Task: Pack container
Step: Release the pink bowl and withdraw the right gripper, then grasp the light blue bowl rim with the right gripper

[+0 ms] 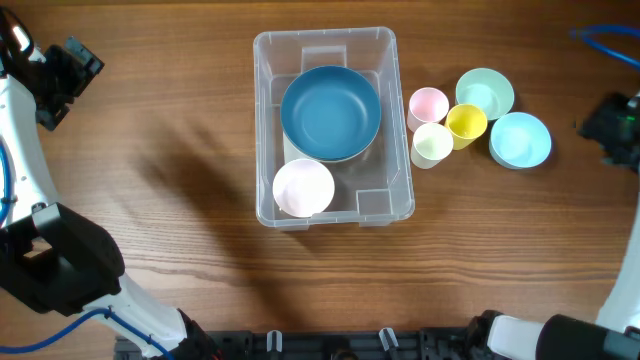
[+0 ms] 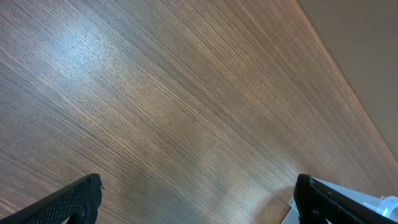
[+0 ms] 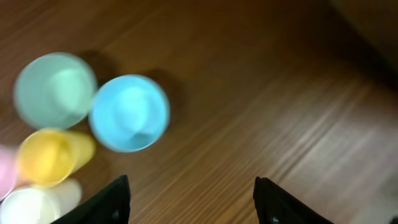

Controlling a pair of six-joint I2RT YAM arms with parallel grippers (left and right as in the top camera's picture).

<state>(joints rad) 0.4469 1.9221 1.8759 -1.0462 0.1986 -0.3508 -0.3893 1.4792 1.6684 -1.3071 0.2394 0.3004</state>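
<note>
The clear container (image 1: 325, 36) stands mid-table. It holds a large blue bowl (image 1: 330, 113) and a small pale pink bowl (image 1: 303, 187). My left gripper (image 1: 68, 72) hangs far off at the table's back left. In the left wrist view the left gripper (image 2: 199, 200) is open over bare wood. My right gripper (image 1: 603, 126) is at the right edge, apart from the cups. The right wrist view is blurred and shows the right gripper (image 3: 191, 200) open, with nothing between its fingers and the light blue bowl (image 3: 129, 112) ahead of it.
Right of the container stands a cluster: a pink cup (image 1: 428, 105), yellow cup (image 1: 466, 123), cream cup (image 1: 432, 143), mint bowl (image 1: 485, 92) and light blue bowl (image 1: 520, 139). The table's edge runs along the upper right of the left wrist view.
</note>
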